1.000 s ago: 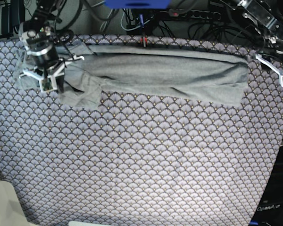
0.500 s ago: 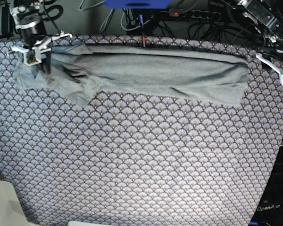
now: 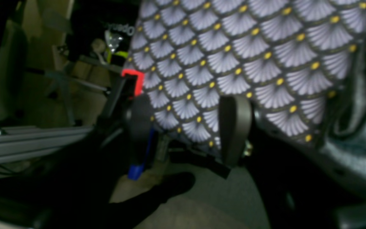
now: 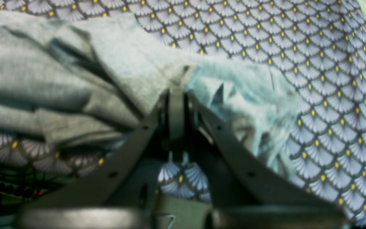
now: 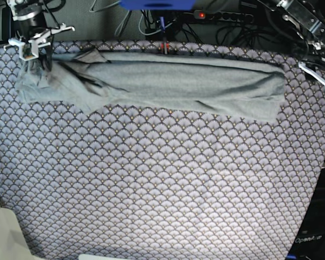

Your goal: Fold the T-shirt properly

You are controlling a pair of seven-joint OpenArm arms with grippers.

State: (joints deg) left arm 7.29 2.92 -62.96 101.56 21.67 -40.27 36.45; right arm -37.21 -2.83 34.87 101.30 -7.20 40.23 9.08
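The light grey T-shirt lies as a long band folded lengthwise across the far part of the table, and its left end is rumpled. My right gripper stands at that left end near the far corner, shut on a pinch of the T-shirt. In the right wrist view the right gripper has its fingers pressed together into the fabric. My left gripper hangs beyond the shirt's right end at the table's right edge. In the left wrist view the left gripper is open and holds nothing, with the T-shirt at its right.
A purple-grey scallop-patterned cloth covers the table. Cables and a power strip run behind the far edge, with a red clamp at its middle. A pale object sits at the front left corner. Beyond the table edge stands a metal frame.
My right gripper has moved left and toward the far corner, dragging the shirt's left end with it. The flap that hung toward the front is drawn out flatter. The left arm shifted slightly right.
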